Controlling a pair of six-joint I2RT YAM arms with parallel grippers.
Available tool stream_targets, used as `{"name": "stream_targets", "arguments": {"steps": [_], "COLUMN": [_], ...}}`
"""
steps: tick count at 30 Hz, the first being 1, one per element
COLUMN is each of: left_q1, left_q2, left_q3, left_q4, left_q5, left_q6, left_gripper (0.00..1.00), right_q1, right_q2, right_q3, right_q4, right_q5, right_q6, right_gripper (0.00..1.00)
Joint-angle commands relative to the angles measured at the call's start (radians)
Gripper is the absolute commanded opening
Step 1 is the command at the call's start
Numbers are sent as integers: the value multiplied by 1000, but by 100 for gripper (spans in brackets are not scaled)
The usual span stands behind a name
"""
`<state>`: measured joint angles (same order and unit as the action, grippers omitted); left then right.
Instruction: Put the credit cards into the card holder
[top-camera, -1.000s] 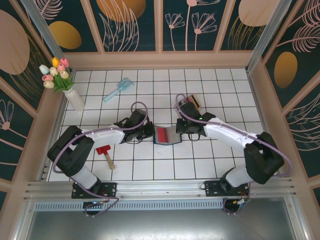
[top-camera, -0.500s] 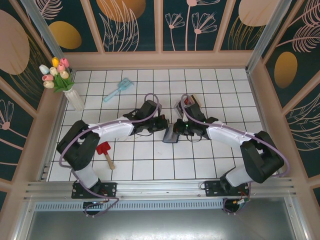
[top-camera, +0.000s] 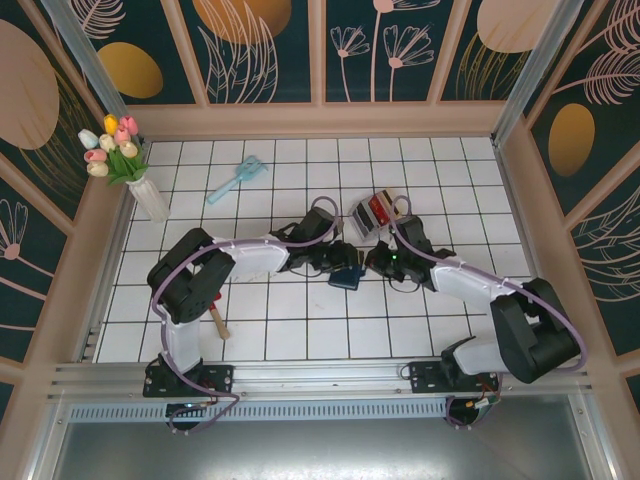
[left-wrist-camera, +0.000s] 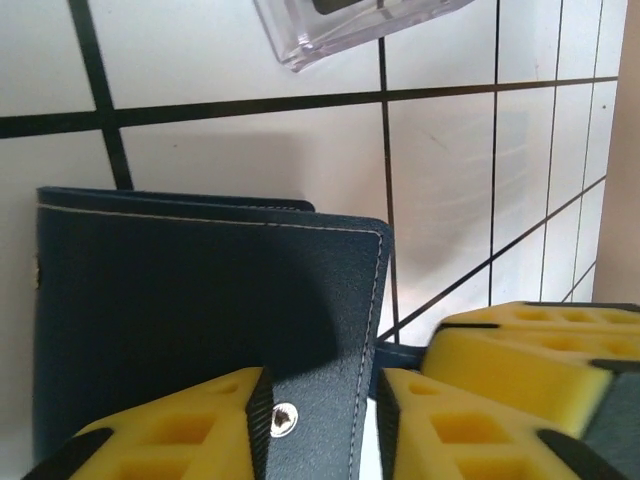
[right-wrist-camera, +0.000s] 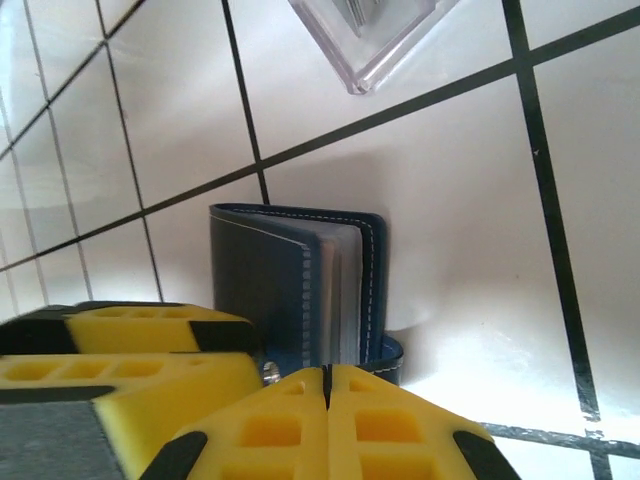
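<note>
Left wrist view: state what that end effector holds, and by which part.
Nothing clearly. The left end effector has its jaws apart over the snap-button edge of the dark navy folding wallet, with no visible pinch. Whether its pads touch it cannot be told.

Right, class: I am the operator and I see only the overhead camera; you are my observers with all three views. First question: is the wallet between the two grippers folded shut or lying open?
Observer: Folded shut. The left wrist camera shows the wallet closed, with its outer cover facing the lens.
Operator: Is the left gripper clamped on it?
Observer: It does not look so. The left gripper has its fingers apart, with the wallet's snap in the gap.
Operator: And the right one?
Observer: The right gripper has its pads pressed together with nothing between them, close beside the wallet's open edge.
</note>
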<state>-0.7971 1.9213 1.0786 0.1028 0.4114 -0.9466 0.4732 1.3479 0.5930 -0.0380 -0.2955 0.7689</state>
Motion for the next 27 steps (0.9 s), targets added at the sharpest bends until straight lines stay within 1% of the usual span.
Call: {"name": "stream_targets", "arguments": {"steps": [1, 2, 4, 5, 6, 7, 10, 13, 14, 16, 18, 19, 22, 23, 25, 27], "left_q1": [-4, -3, -4, -4, -3, -4, -3, -4, -4, -4, -3, -4, -1, 0, 4, 4], "left_q2": [-28, -33, -35, -31, -28, -29, -37, -46, -53, -83, -123, -149, -202, -222, -216, -172], "left_q3": [-42, -44, -48, -52, -53, -62, -85, -91, -94, -101, -126, -127, -134, -134, -128, -112], "left_q4": [27, 25, 7, -7, -14, -3, 46, 55, 48, 35, 19, -12, -82, -102, -117, -127], "left_q5": [-6, -2, -13, -24, -33, -35, -22, -10, -18, -59, -101, -145, -253, -277, -276, -244], "left_q6": [-14, -4, 9, 9, 7, 1, -21, -17, -12, -5, 4, 12, 39, 50, 72, 91], "left_gripper": [40, 40, 35, 27, 23, 21, 21, 20, 21, 25, 22, 24, 37, 38, 40, 41], "right_q1": [-9, -10, -9, -8, -6, -3, 0, 9, 8, 8, 10, 11, 6, 6, 6, 7], "right_q2": [-18, -13, 13, 32, 49, 67, 117, 144, 160, 191, 197, 194, 179, 175, 176, 179], "right_q3": [-9, -6, 15, 31, 42, 56, 78, 95, 103, 117, 116, 116, 112, 111, 112, 115], "right_q4": [88, 99, 103, 102, 97, 88, 74, 41, 19, -20, -30, -40, -42, -34, -21, -18], "right_q5": [-81, -104, -147, -167, -177, -174, -171, -120, -101, -78, -74, -62, -68, -81, -109, -129], "right_q6": [20, 16, 6, -3, -10, -15, -14, -15, -20, -36, -44, -48, -64, -69, -71, -69], "right_gripper": [0, 0, 0, 0, 0, 0, 0, 0, 0, 0, 0, 0, 0, 0, 0, 0]}}
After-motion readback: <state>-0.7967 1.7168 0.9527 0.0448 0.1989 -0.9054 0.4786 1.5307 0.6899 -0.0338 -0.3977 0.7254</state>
